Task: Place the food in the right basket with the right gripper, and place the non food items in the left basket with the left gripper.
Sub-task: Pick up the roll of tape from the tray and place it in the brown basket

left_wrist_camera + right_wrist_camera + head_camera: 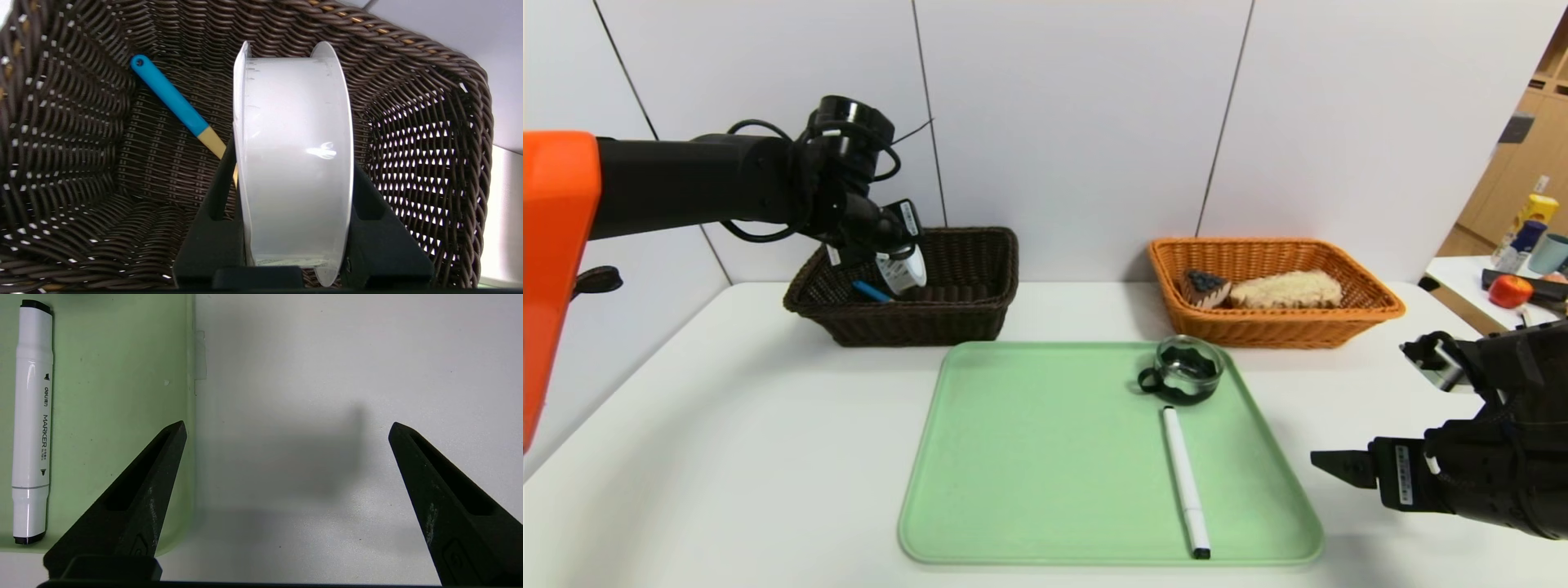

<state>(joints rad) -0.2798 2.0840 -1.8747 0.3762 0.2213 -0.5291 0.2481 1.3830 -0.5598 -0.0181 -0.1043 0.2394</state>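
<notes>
Over the dark left basket [907, 286], seen from the head, our left gripper [894, 257] hangs with its jaws clamped on a roll of clear tape [903, 268], directly above the basket floor. Off to the far side, our right gripper [1372, 416] sits parked above the counter [727, 425], beside the green tray [1045, 457]. A marker [1185, 482] and a glass cup [1188, 371] remain on that tray; the orange right basket [1274, 286] already holds bread [1286, 290] and a cake slice [1205, 287].

From the left wrist, we see the tape roll [292, 163] standing on edge between the jaws, with a blue-handled tool [171, 100] lying just beyond on the weave. If we let go from this height, we judge the roll could land on its rim and roll, or strike the tool.

From the right wrist, our jaws stand spread wide with nothing between them, one tip over the tray's edge, the marker [32, 420] lying outside them.
</notes>
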